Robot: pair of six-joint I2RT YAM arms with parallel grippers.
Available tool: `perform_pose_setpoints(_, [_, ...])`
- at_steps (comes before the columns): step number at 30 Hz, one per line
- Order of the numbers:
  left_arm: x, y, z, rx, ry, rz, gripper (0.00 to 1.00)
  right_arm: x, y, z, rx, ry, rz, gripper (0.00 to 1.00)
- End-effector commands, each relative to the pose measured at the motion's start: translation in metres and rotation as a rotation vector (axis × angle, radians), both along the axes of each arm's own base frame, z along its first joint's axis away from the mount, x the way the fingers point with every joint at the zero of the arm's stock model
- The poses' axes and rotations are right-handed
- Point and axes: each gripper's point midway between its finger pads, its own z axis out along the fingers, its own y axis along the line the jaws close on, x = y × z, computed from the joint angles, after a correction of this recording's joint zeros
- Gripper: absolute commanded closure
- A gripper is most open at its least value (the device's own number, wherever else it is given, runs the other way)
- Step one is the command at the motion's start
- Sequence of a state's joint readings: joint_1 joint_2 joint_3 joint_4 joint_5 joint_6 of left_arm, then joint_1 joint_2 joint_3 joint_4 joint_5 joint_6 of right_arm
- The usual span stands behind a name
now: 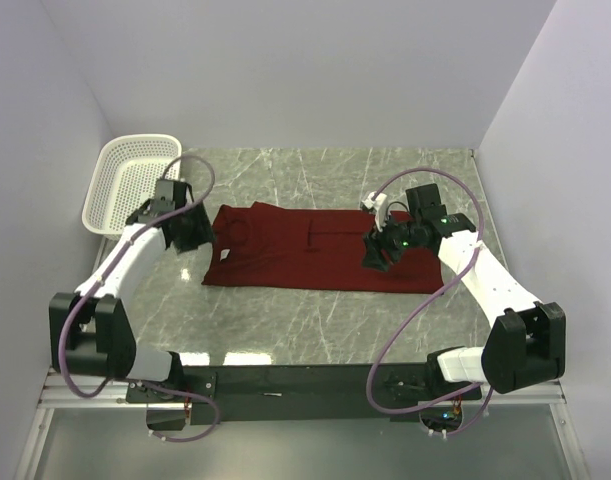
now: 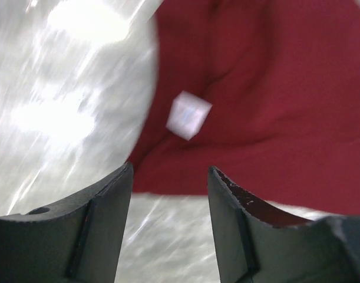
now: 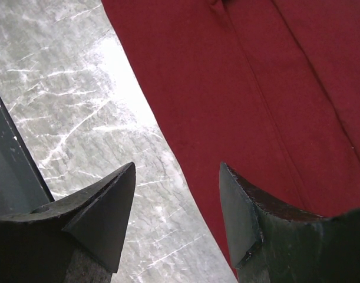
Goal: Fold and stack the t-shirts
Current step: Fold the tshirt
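One maroon t-shirt (image 1: 315,250) lies flat on the marble table, folded into a long strip that runs left to right. My left gripper (image 1: 199,232) hovers at the strip's left, collar end. In the left wrist view its jaws (image 2: 169,177) stand open with only bare table between them; the t-shirt (image 2: 274,118) and its white neck label (image 2: 188,115) lie just ahead. My right gripper (image 1: 377,250) hangs over the strip's right part. In the right wrist view it (image 3: 177,171) is open and empty above the near edge of the t-shirt (image 3: 238,100).
A white perforated basket (image 1: 130,180) stands at the table's back left corner, beside the left arm. The dark base rail (image 1: 305,385) runs along the near edge. White walls close in the left, back and right sides.
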State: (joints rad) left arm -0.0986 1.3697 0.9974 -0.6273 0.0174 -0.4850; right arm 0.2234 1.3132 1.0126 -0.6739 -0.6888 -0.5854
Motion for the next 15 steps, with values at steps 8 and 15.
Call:
perform_pose_setpoints(8, [0.122,-0.042,0.004,-0.21,-0.122,0.011,0.54,0.006,-0.005,0.01,0.023,-0.021,-0.026,0.35])
perform_pose_setpoints(15, [0.161,-0.039,-0.039,-0.198,-0.061,0.106,0.66,0.006,-0.007,0.009,0.029,-0.017,-0.025,0.35])
